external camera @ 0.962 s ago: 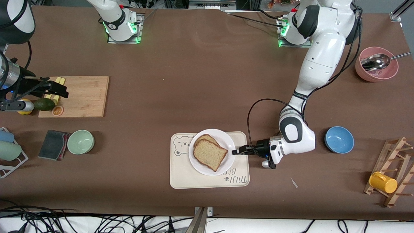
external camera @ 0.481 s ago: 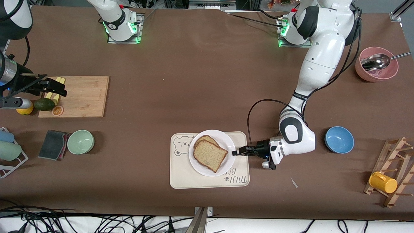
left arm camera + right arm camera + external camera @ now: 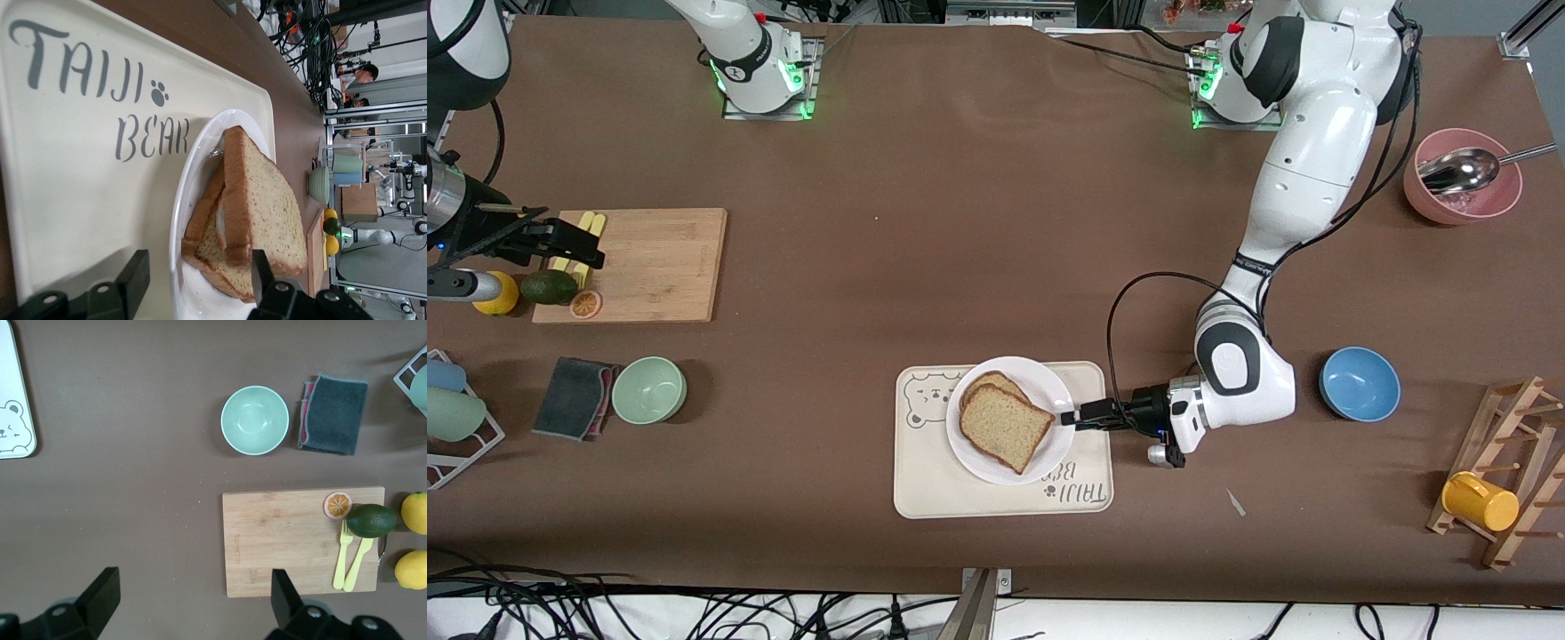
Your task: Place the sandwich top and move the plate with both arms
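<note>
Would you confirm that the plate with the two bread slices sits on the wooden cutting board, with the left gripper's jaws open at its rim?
Not quite. The plate with the bread slices sits on the cream bear tray, not the wooden cutting board, as the front view shows. The rest holds: the left gripper is at the plate's rim with its jaws open.

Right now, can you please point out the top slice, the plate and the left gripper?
top slice (image 3: 1005,427), front view, middle of its upper face
plate (image 3: 1056,384), front view, bare white rim toward the left arm's end
left gripper (image 3: 197,277), left wrist view, midway between its open fingertips, at the plate's rim
</note>
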{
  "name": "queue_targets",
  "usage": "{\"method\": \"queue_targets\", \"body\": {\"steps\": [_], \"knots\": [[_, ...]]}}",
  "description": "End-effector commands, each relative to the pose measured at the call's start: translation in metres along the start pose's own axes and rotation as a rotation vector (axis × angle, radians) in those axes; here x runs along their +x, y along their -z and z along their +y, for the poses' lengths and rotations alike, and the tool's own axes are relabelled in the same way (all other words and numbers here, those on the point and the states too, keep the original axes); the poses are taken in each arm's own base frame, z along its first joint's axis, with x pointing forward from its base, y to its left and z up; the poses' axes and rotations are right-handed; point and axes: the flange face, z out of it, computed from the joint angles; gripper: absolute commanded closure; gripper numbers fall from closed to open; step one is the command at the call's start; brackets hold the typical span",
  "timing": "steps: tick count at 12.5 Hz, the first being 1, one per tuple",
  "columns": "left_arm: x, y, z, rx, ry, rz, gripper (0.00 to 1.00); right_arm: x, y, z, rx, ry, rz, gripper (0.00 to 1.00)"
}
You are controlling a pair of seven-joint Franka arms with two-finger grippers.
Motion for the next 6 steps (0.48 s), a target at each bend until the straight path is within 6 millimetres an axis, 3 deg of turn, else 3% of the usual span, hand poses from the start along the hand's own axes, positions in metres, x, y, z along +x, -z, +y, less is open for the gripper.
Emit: {"method": "queue_targets", "body": {"steps": [1, 4, 6], "knots": [[0.008, 0.015, 0.005, 0.049, -0.015, -0.026, 0.00, -0.003, 0.008, 0.000, 0.029, -0.008, 0.006, 0.00], [0.012, 0.029, 0.013, 0.079, -0.051, -0.063, 0.00, -0.002, 0.011, -0.008, -0.010, -0.008, 0.015, 0.00], [0.014, 0.036, 0.032, 0.066, -0.005, -0.073, 0.00, 0.000, 0.019, -0.007, -0.015, -0.043, 0.035, 0.00]]}}
